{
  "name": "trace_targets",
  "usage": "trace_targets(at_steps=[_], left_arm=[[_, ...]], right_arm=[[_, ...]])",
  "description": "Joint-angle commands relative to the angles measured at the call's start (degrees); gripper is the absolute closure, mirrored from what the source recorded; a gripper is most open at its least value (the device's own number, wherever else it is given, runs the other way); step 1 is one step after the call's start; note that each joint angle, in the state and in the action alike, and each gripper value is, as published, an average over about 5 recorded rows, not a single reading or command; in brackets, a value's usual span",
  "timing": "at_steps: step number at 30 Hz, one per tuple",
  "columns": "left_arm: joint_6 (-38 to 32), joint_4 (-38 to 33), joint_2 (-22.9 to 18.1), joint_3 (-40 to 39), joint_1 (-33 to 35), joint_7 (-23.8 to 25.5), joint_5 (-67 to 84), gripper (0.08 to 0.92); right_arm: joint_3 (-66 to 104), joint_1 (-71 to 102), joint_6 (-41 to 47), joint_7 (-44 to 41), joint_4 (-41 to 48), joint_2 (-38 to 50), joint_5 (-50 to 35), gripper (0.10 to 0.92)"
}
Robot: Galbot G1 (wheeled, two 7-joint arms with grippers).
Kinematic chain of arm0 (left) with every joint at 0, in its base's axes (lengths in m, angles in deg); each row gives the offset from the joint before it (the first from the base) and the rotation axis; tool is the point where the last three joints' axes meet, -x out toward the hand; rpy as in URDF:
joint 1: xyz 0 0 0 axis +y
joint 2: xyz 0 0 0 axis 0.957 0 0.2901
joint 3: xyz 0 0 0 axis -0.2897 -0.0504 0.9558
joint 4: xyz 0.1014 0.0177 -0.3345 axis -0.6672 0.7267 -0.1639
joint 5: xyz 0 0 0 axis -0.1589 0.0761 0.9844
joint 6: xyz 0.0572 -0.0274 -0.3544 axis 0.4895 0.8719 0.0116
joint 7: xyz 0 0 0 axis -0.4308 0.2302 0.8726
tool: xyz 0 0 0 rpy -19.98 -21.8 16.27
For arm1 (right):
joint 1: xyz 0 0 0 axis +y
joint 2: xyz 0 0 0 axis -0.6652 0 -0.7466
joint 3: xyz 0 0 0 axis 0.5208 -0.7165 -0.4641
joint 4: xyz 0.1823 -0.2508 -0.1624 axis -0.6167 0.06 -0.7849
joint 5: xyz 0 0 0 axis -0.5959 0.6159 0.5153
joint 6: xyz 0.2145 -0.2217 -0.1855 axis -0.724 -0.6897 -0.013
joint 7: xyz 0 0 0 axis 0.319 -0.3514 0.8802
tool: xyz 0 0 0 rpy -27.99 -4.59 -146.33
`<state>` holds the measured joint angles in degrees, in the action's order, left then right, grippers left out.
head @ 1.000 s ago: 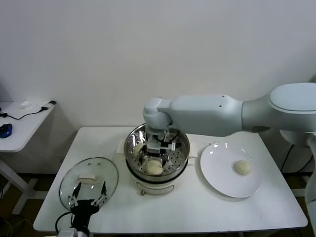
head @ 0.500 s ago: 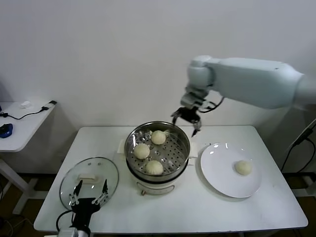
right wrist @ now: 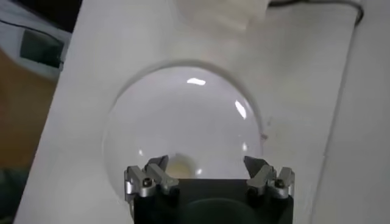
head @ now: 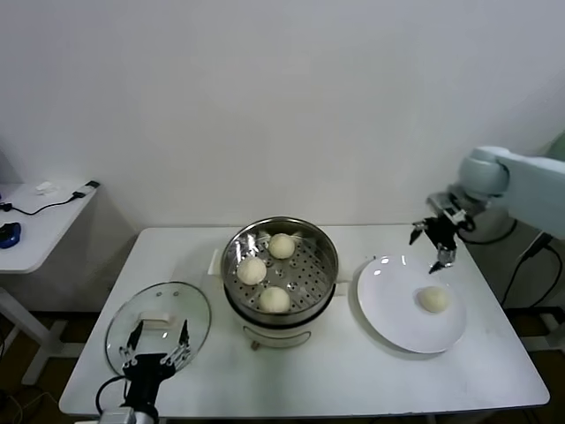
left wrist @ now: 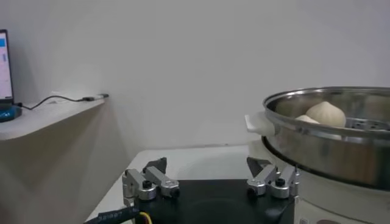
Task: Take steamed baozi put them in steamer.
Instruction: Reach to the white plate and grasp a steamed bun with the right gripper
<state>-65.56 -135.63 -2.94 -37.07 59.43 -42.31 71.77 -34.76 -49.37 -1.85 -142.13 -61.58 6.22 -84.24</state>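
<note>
The steel steamer [head: 323, 250] stands mid-table on a cream pot and holds three steamed baozi [head: 282, 246], [head: 252, 270], [head: 274, 300]. One more baozi [head: 433, 299] lies on the white plate [head: 388, 296] to its right. My right gripper [head: 425, 253] hangs open and empty above the plate's far edge. In the right wrist view the plate [right wrist: 183, 115] sits in the middle of the picture and that baozi [right wrist: 181, 166] peeks out near one finger of the gripper [right wrist: 207, 165]. My left gripper [head: 154, 349] rests open at the front left; in its wrist view [left wrist: 207, 173] the steamer [left wrist: 329, 131] and a baozi [left wrist: 326, 112] show.
A round glass lid [head: 159, 309] with a cream handle lies front left, under my left gripper. A small side table [head: 40, 221] with cables stands far left. The wall runs close behind the table.
My right arm rose out of the steamer, leaving a baozi inside, and swung right to above the plate. The left arm stayed put.
</note>
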Motion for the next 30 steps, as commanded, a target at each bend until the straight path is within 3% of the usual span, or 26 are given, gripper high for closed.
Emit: trace_targets(at_steps=[1,17,27,30], left_arm=[[0.1,-0.1,-0.4,-0.1,0.1,0.0,-0.3,0.177],[-0.5,0.1,-1.2,-0.1,0.9,-0.3,-1.1,0.177],[-0.8,0.1,-1.3,-0.4,1.4,-0.4,-1.5,0.177],[-0.7,-0.2,-1.4,-0.4,1.5,-0.4,-1.4,0.177]], right_arm=[[10.6,17.1,6.7,4.3,3.5,7.7,7.2,0.203],[23.3,29.9,7.5,10.6,12.3,1.1,10.0,0.203],[24.1,30.6,8.4,9.8,13.2,-1.2,9.0,0.205],[24.0,30.2,8.6,9.0,12.8,-0.8,9.4,0.249]])
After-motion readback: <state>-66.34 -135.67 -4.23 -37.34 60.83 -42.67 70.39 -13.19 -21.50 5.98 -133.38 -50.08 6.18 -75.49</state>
